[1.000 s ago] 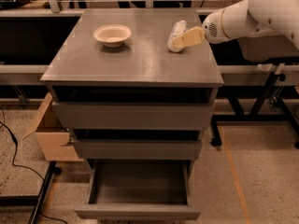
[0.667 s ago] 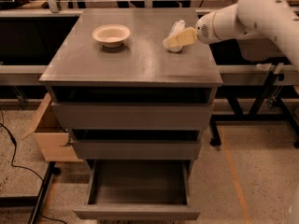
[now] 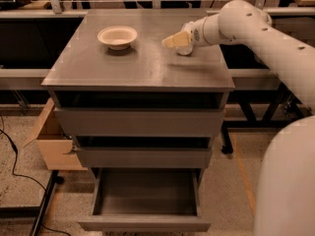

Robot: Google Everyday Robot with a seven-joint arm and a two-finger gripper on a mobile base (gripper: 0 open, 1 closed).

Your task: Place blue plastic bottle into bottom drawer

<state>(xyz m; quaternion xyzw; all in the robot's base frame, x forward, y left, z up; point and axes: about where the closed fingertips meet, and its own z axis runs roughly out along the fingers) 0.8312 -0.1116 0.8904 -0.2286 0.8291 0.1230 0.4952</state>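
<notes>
The blue plastic bottle (image 3: pixel 185 49) lies on the right rear of the cabinet top (image 3: pixel 138 65). Only a small pale part of it shows beneath the gripper. My gripper (image 3: pixel 174 40) reaches in from the right on the white arm. It sits right at the bottle, pointing left, low over the top. The bottom drawer (image 3: pixel 142 223) is pulled out near the floor, and nothing shows inside its tray. The two drawers above it are pushed in.
A white bowl (image 3: pixel 117 36) stands on the left rear of the cabinet top. A cardboard box (image 3: pixel 51 144) sits on the floor left of the cabinet. Dark tables with metal frames flank the cabinet, and a cable runs along the floor at lower left.
The gripper has moved left across the cabinet top and now covers most of the bottle, which was more visible before.
</notes>
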